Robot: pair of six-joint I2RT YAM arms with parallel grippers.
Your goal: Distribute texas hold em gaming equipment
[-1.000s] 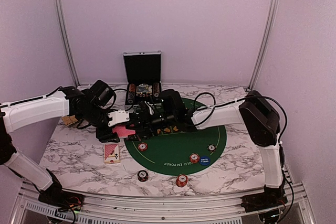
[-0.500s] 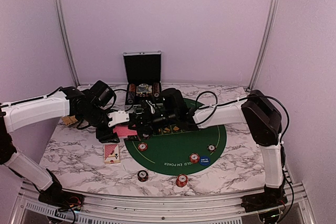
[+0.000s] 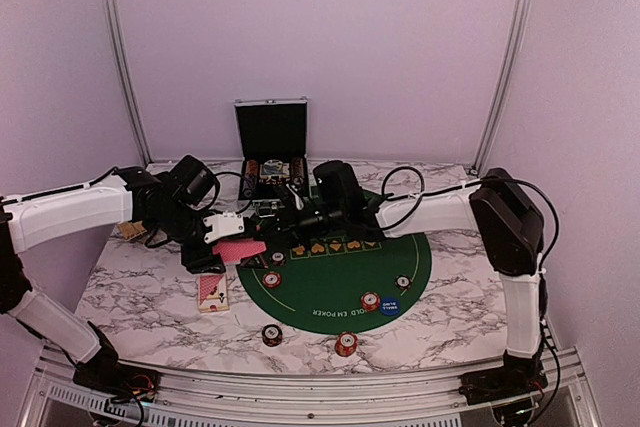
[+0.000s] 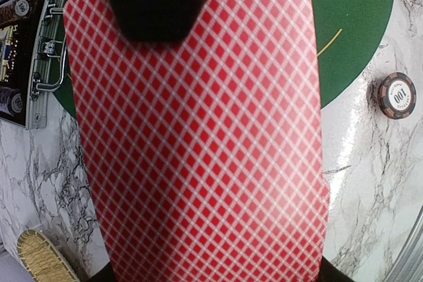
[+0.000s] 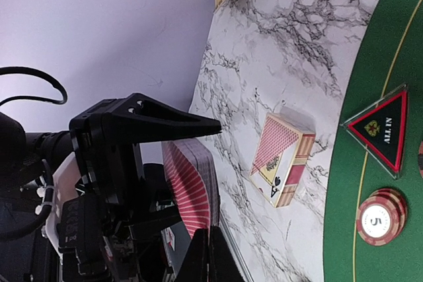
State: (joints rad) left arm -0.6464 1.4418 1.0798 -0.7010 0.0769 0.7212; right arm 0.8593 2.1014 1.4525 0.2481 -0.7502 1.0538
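Observation:
My left gripper (image 3: 226,239) is shut on a deck of red-backed playing cards (image 4: 198,150), held flat above the marble just left of the green mat (image 3: 340,272). My right gripper (image 5: 208,255) is shut, its tips at the edge of the deck (image 5: 192,193); I cannot make out whether a card is pinched. In the top view the right gripper (image 3: 280,215) hangs just right of the deck (image 3: 242,248). A card box (image 3: 212,291) lies on the marble. The black triangular marker (image 5: 380,129) and a striped chip (image 5: 379,214) sit on the mat. A blue disc (image 3: 390,305) lies near another chip (image 3: 370,300).
The open silver-edged black case (image 3: 271,152) stands at the back. A woven tan tray (image 3: 128,230) sits behind the left arm. Two chips (image 3: 271,334) (image 3: 346,344) rest on the marble near the front edge, and a small chip (image 3: 402,282) is on the mat's right side.
My right gripper has closed and drawn back to the right, away from the left gripper. The left gripper keeps the deck in about the same place.

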